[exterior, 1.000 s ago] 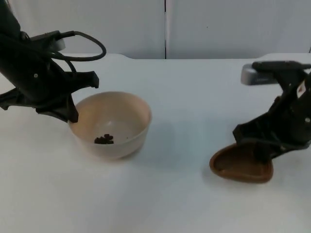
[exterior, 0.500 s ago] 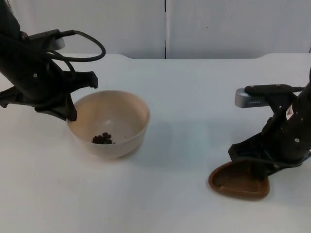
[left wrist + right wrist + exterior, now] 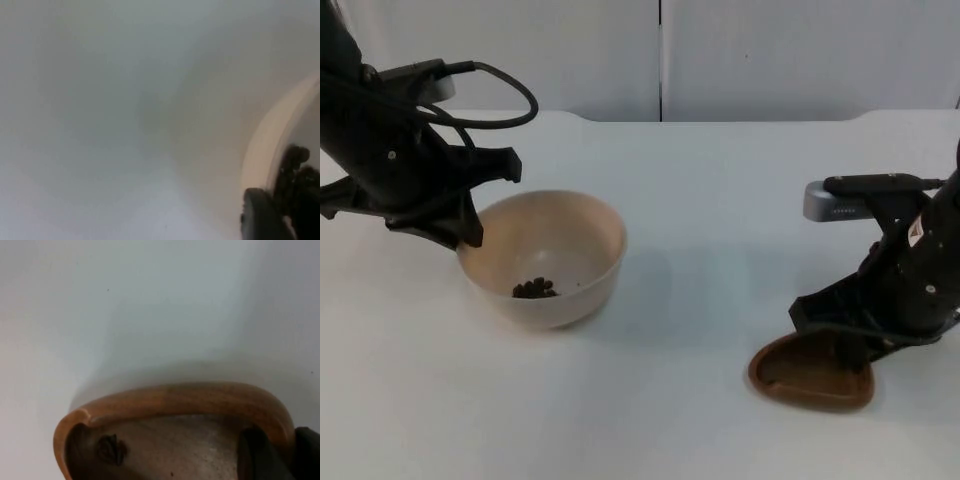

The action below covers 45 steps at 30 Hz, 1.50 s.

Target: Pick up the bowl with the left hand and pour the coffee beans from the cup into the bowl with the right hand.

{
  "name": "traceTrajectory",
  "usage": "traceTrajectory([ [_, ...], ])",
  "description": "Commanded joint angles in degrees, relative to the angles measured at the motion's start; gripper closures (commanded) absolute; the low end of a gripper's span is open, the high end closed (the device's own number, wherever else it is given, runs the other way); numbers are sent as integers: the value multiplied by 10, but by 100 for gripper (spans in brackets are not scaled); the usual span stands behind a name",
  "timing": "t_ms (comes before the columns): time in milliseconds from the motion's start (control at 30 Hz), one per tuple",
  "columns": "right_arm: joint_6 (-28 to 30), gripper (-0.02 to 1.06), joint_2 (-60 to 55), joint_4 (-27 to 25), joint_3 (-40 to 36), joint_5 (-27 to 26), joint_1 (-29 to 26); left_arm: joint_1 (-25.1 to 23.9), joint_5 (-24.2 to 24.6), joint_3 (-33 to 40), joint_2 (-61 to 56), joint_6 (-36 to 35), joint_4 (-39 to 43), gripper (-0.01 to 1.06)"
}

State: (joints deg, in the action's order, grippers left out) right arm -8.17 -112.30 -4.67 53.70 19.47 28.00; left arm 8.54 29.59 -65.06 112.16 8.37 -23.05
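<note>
A beige bowl [image 3: 600,240] sits left of the table's middle, with a small heap of dark coffee beans [image 3: 534,289] at its bottom. My left gripper [image 3: 468,235] is opening at the bowl's left rim. The left wrist view shows that rim [image 3: 265,145], the beans [image 3: 300,175] and one fingertip [image 3: 260,215] inside the bowl. At the front right, my right gripper [image 3: 855,340] is shut on the far edge of a shallow brown wooden cup [image 3: 800,375] down at the table. In the right wrist view the cup's rim [image 3: 175,397] curves around a single bean [image 3: 111,449].
The white table top [image 3: 720,220] stretches bare between bowl and cup. The grey partition wall [image 3: 770,50] stands behind the table.
My right gripper has brought the brown cup down and slightly toward the front, and it has been still for the last half second. The bowl and left gripper have barely shifted.
</note>
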Motion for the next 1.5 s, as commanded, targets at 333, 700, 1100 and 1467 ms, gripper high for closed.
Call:
traceTrajectory([
  [333, -2, 25, 5, -17, -1, -21, -3, 0, 29, -4, -11, 2, -4, 11],
  [700, 0, 22, 113, -15, -1, -16, -3, 0, 40, -4, -127, 3, -2, 11],
  [1100, 42, 22, 355, -15, -1, -11, -1, 0, 44, -4, -281, 8, -2, 11],
  [1467, 111, 22, 533, -15, -1, 23, -1, 0, 68, -4, -405, 34, -7, 11],
])
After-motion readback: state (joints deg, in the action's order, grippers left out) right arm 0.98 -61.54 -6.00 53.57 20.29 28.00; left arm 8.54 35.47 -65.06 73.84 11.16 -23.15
